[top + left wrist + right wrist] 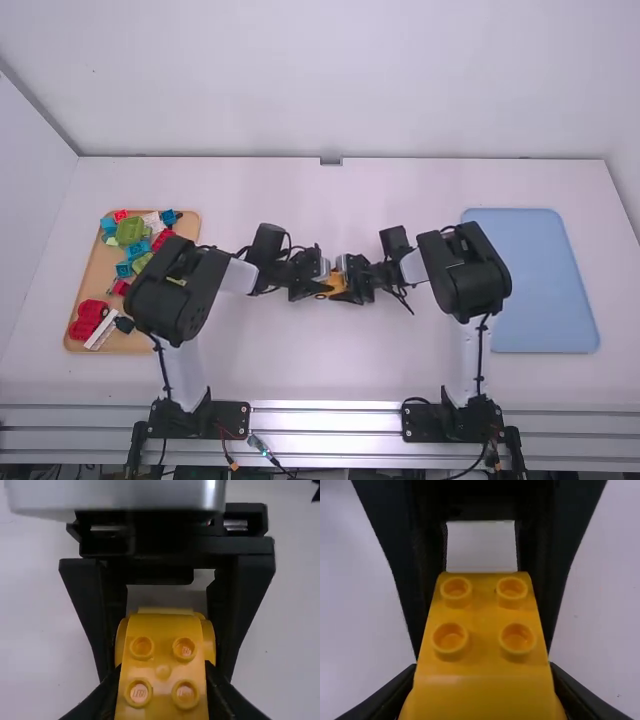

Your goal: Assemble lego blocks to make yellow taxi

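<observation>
Wooden tray (95, 275): far left; loose stock, including a green block (131, 230), a red piece (88, 318) and a white piece (101, 331). Risk: pieces lie crowded, so a later pick could nudge a neighbour or catch two at once.

Left arm (178, 290): reaches from its base toward the middle, partly over the tray's side. Risk: a low elbow swing could brush the stock.

Left gripper (162, 695): clenched about the yellow piece. Risk: if it pulls away before its fingers part, it drags or twists the work.

Yellow piece (333, 284): one item or joined parts, cannot tell; at the middle of the table (300, 370), between the two grippers, studs (517, 638) exposed. Risk: uneven pressing could seat a joint askew; opposed pulling could split it. Smooth rounded sides may slip.

Right gripper (482, 695): likewise grasping the yellow piece, facing its partner closely. Risk: the two sets of fingers could collide if either closes in further or turns; a release by both at once would drop the work.

Right arm (465, 275): bent inward, beside the blue mat. Risk: hasty withdrawal could jerk the piece.

Blue mat (545, 280): far right; probable delivery place. Risk: a tilted set-down could topple the taxi.
</observation>
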Tool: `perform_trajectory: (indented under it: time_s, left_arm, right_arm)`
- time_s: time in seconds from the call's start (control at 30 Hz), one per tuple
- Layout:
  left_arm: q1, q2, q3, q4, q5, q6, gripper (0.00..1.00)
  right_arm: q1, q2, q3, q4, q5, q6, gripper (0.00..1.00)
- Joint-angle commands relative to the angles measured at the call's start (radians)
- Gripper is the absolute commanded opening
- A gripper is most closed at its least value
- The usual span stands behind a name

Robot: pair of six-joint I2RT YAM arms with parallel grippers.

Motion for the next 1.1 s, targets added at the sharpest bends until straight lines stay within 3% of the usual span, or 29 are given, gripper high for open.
perform_trajectory:
  time_s: [0.0,0.47,0.7,0.77,0.8,0.93,1.07]
  left_arm:
    - [-0.014,0.043,-0.011,-0.030,-0.060,-0.008,0.37]
    - [-0.001,-0.024,0.027,-0.066,-0.031,-0.023,0.38]
    - [-0.002,-0.179,0.027,-0.217,-0.125,0.038,0.45]
    - [0.008,-0.274,0.027,-0.302,-0.208,0.033,0.59]
    - [0.013,-0.310,0.027,-0.338,-0.238,0.034,1.00]
    - [0.031,-0.433,0.027,-0.460,-0.397,0.047,0.99]
    - [0.087,-0.544,0.027,-0.568,-0.455,0.053,0.99]
  right_arm:
    - [0.005,0.014,0.000,0.001,0.024,-0.008,0.58]
    - [0.005,0.014,0.000,0.001,0.043,-0.002,0.58]
    - [0.005,0.014,0.000,0.001,0.043,-0.002,0.63]
    - [0.005,0.014,0.000,0.001,0.042,-0.002,0.64]
    - [0.005,0.014,0.000,0.001,0.043,-0.002,0.64]
    - [0.005,0.014,0.000,0.001,0.042,-0.001,0.70]
    - [0.005,0.014,0.000,0.005,0.041,0.003,0.88]
